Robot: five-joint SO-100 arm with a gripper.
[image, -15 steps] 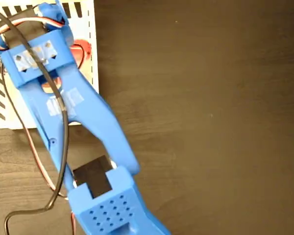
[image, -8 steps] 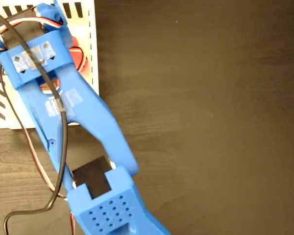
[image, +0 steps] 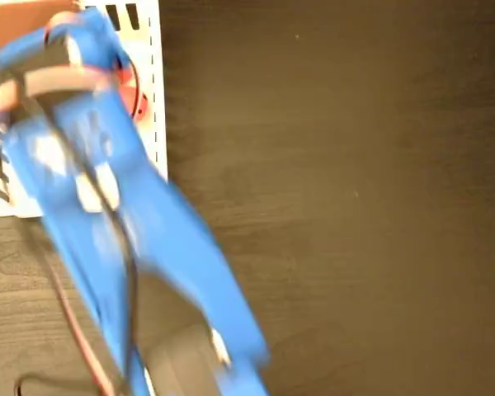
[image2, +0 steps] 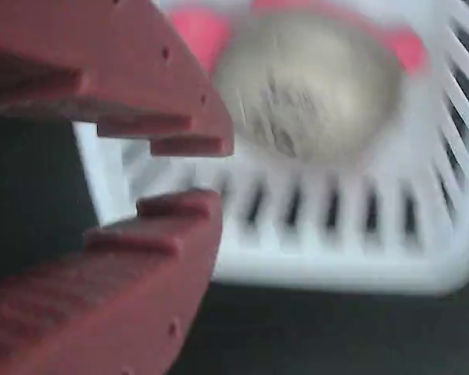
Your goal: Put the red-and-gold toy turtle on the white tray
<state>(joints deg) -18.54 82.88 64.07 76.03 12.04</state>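
Blue plastic arm point(image: 124, 231) runs blurred and diagonal from the bottom centre of the fixed view up to the upper left, over the flat white tray with black stripes point(image: 153, 99). Wrist view: red two-finger gripper point(image2: 184, 173) empty, toothed fingers slightly apart, nothing between them. Red-and-gold toy turtle point(image2: 309, 82) sits on the tray point(image2: 328, 258), upper centre, clear of the fingers.
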